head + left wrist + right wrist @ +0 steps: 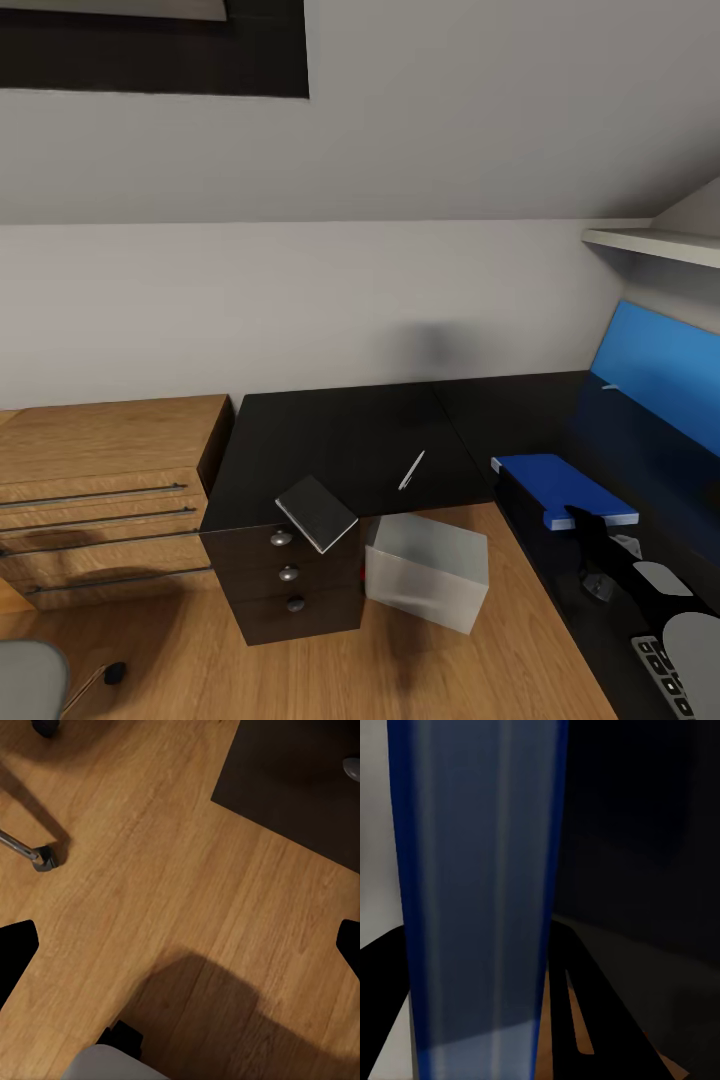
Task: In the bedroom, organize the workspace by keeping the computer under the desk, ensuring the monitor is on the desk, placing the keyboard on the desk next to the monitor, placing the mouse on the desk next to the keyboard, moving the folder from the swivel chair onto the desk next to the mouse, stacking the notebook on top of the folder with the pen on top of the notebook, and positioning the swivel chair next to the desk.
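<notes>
a black l-shaped desk [340, 440] fills the corner, its right wing running toward the viewer. a pale grey computer case [428, 570] sits on the wood floor beneath it. on the right wing, the right gripper [583, 520] holds a blue folder [560, 486] by its near edge, low over the desktop; its jaws are clamped on it. a dark notebook [316, 512] overhangs the near left edge, a pen [411, 469] lying just right of it. the left gripper [180, 945] hangs wide open above the floor. best to set the folder flat, beside the mouse [658, 576], before letting go.
</notes>
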{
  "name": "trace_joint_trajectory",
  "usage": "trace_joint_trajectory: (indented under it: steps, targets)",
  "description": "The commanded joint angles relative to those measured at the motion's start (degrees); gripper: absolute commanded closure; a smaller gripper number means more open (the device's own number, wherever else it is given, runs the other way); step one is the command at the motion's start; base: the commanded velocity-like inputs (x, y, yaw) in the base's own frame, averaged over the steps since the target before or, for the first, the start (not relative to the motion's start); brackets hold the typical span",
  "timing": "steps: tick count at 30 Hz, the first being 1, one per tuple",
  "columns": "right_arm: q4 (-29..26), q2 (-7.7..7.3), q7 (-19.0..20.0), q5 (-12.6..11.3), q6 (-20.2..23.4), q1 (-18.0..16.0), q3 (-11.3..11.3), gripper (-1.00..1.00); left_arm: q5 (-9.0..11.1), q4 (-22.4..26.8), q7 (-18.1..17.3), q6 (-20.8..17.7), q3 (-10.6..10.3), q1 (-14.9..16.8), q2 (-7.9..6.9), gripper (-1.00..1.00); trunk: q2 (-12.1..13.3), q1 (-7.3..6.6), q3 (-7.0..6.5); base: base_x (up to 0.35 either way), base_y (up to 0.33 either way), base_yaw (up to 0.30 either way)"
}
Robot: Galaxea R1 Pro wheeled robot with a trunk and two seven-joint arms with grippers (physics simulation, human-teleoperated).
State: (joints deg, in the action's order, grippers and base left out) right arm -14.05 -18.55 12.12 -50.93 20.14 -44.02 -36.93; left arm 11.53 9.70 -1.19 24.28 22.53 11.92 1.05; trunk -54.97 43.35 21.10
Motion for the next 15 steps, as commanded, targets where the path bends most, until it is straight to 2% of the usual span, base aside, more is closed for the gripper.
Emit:
trace_joint_trajectory:
  steps: [1,3,4,15]
  targets:
    - [0.2,0.01,-2.1,1.1,0.2,0.0,0.4,1.0,0.6,0.0,-0.1,0.2,-0.2,0.0,0.0,-1.0,0.0,0.01,0.07,0.0,0.0,0.0]
    - [0.2,0.01,-2.1,1.1,0.2,0.0,0.4,1.0,0.6,0.0,-0.1,0.2,-0.2,0.0,0.0,-1.0,0.0,0.01,0.07,0.0,0.0,0.0]
    - [0.2,0.01,-2.1,1.1,0.2,0.0,0.4,-1.0,0.6,0.0,-0.1,0.2,-0.2,0.0,0.0,-1.0,0.0,0.01,0.07,0.0,0.0,0.0]
    - [0.2,0.01,-2.1,1.1,0.2,0.0,0.4,-1.0,0.6,0.0,-0.1,0.2,-0.2,0.0,0.0,-1.0,0.0,0.01,0.07,0.0,0.0,0.0]
